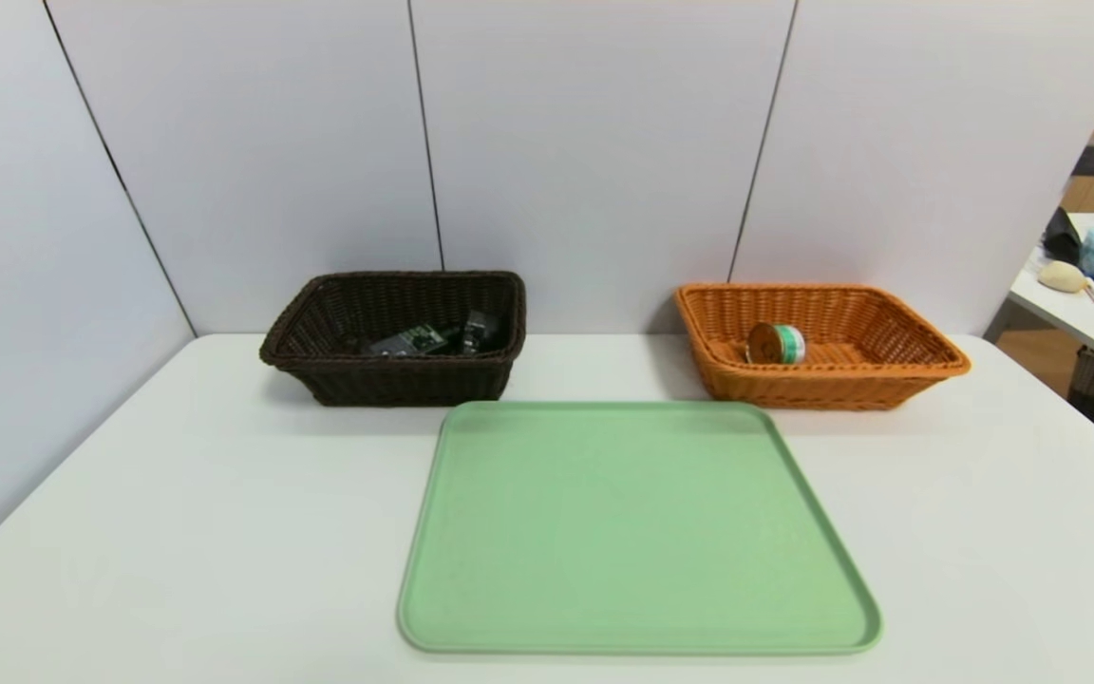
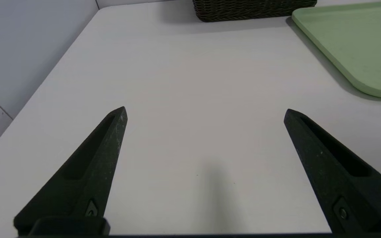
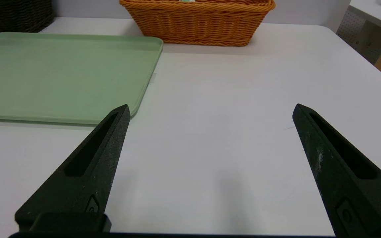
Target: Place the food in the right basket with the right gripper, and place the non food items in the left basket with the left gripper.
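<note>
The food, a small tin can [image 1: 776, 343] with a gold lid, lies on its side inside the orange-tan right basket [image 1: 898, 372]. A black bottle [image 1: 419, 339] lies in the dark brown left basket [image 1: 319, 361]; the clear glass cup cannot be made out there. Neither arm shows in the head view. My left gripper [image 2: 205, 111] hangs open over bare table, near the front left, with nothing between its fingers. My right gripper [image 3: 211, 109] is open too, over bare table beside the tray's near right corner. The left basket [image 2: 253, 10] and right basket [image 3: 198, 23] lie far ahead of them.
A bare green tray [image 1: 637, 527] lies in the middle of the white table [image 1: 177, 532], in front of both baskets. Grey wall panels close the back and left. A second table [image 1: 1093, 318] with clutter stands beyond the right edge.
</note>
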`<state>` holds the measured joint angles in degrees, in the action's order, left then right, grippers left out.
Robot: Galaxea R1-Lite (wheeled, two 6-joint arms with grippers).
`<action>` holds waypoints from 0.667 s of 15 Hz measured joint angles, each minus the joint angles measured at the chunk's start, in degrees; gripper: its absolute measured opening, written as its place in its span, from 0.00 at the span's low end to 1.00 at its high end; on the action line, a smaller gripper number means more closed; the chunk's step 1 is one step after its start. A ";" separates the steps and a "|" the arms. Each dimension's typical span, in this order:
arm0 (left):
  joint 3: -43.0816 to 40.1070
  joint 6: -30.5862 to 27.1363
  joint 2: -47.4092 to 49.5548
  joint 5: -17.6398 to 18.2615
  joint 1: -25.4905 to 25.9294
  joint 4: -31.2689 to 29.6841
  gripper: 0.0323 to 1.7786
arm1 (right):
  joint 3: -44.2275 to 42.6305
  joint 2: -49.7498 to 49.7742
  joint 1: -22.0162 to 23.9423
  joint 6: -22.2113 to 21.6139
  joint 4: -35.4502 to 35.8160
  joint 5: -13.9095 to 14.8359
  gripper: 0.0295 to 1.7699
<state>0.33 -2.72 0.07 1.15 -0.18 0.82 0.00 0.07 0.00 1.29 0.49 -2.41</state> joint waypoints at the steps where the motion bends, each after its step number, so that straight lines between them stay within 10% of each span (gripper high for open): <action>1: 0.00 0.33 0.00 -0.21 0.00 -0.35 0.95 | 0.00 0.00 0.00 -0.02 0.00 0.00 0.96; 10: -0.33 3.23 -0.02 -0.62 0.00 -1.04 0.95 | 0.00 0.00 0.00 -0.02 -0.02 0.07 0.96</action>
<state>0.00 0.51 0.05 0.52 -0.18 -0.22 0.00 0.07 0.00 1.27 0.46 -2.34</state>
